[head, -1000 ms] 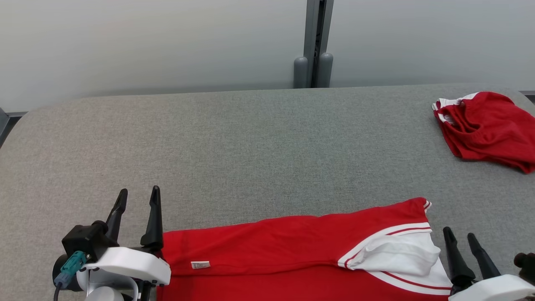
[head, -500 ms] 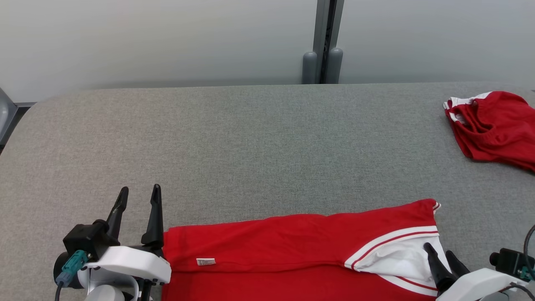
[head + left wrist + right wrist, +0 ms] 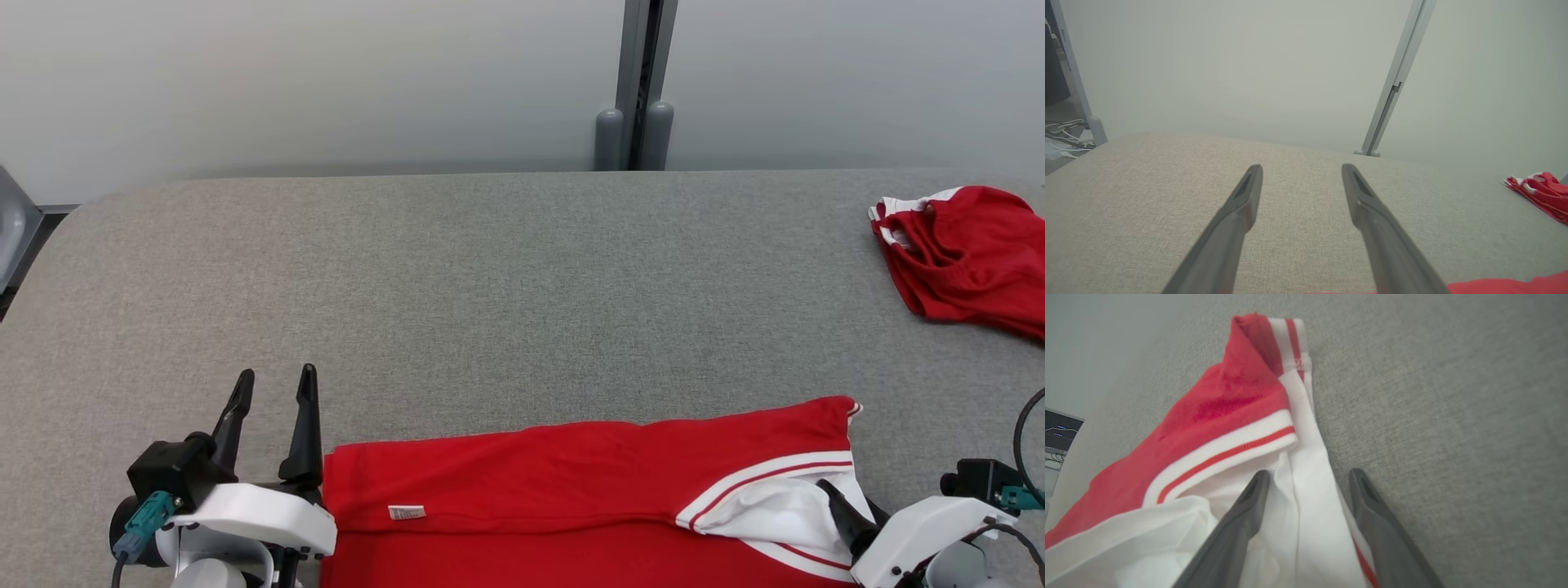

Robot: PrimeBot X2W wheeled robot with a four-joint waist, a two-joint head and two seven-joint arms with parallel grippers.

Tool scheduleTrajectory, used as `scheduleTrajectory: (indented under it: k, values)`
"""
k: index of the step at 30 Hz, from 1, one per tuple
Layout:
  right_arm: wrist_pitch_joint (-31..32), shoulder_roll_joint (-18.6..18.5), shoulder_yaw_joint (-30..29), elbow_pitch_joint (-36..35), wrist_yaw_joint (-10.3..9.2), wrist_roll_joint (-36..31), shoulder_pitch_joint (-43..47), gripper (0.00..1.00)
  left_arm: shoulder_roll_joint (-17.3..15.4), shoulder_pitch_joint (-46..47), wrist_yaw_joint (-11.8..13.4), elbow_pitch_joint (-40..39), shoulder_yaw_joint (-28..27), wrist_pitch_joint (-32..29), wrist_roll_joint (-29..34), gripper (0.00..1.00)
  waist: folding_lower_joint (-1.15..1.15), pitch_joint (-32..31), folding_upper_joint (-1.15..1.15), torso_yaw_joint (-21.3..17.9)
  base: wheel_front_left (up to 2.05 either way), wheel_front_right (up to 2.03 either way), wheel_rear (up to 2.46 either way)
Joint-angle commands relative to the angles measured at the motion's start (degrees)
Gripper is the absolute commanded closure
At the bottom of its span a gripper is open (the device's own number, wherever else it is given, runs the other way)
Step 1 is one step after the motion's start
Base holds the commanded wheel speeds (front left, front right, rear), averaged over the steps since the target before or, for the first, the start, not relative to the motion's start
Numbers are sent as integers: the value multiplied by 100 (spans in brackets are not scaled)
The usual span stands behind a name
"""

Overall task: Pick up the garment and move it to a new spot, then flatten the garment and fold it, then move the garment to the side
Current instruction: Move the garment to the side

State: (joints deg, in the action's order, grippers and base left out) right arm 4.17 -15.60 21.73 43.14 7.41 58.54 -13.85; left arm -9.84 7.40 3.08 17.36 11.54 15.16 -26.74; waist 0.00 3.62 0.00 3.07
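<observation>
while the garment point(image 3: 571, 478) is lying along the surface point(image 3: 490, 286) edge nearest me, my right fingers point(image 3: 1241, 522) are straddling its white sleeve point(image 3: 1300, 522), released, and my left fingers point(image 3: 304, 433) are hovering released beside it.

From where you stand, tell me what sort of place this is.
Likely a robot test lab set up for folding clothes: a wide grey fabric-covered table, plain pale partition panels joined by a metal post, and loose cables beside it.
</observation>
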Motion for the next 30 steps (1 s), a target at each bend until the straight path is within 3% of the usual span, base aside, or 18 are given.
scheduleTrajectory:
  k: [1,2,14,30]
  values:
    - [250,361,281,167,18,71,251,88,9,73,-45,23,-58,6,43,0,0,-12,0,23,0,0,0]
    - [184,354,279,183,19,60,231,100,20,70,-47,29,-72,7,54,0,0,-15,0,30,0,0,0]
    - [-383,47,214,-90,10,158,7,100,85,28,-158,69,-221,6,175,0,0,-71,0,-35,0,0,0]
    - [-655,-977,-215,-356,10,292,-259,100,185,-9,-209,18,-367,6,317,0,0,-82,0,-198,0,0,0]
